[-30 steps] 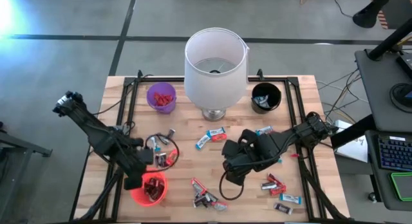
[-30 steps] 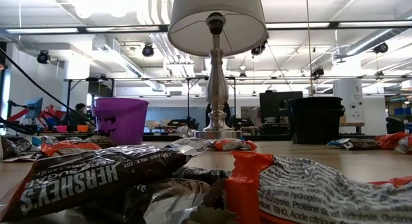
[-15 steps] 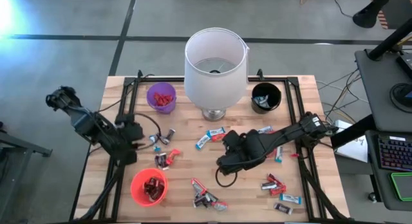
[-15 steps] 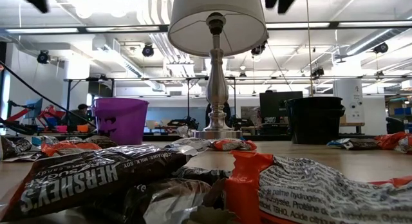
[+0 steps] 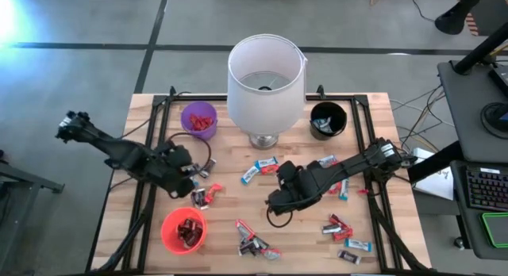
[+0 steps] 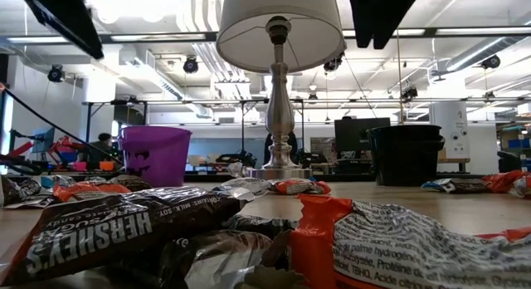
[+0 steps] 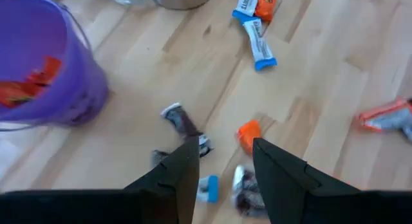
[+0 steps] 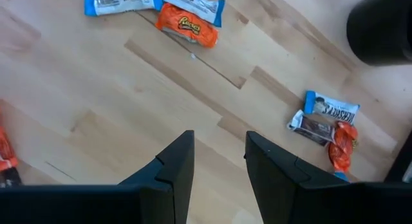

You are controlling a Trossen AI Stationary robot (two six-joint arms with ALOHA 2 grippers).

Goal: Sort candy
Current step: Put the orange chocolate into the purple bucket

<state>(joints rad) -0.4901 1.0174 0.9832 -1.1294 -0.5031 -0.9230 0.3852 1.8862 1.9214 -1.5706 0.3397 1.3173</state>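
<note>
A dark wrapper point(image 6: 91, 231) nearest the low camera reads HERSHEY'S; an orange one point(image 8: 187, 28) reads Reese's, touching two blue-and-white Hershey's bars. The candy point(image 5: 258, 166) lies scattered on the desk point(image 5: 230, 205) in front of the lamp point(image 5: 266, 78) — some fills the purple cup point(image 5: 198, 120), red cup point(image 5: 183, 230) and black cup point(image 5: 328, 120). Left hand point(image 7: 222, 163) and right hand point(image 8: 217, 156) both hover open, empty — left of and in front of the lamp.

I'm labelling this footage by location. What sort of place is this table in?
Most likely a robotics lab or open workshop. Behind the wooden table the low view shows a large hall with exposed ceiling pipes and strip lights, and benches crowded with equipment. A desk with a keyboard stands beside the table.
</note>
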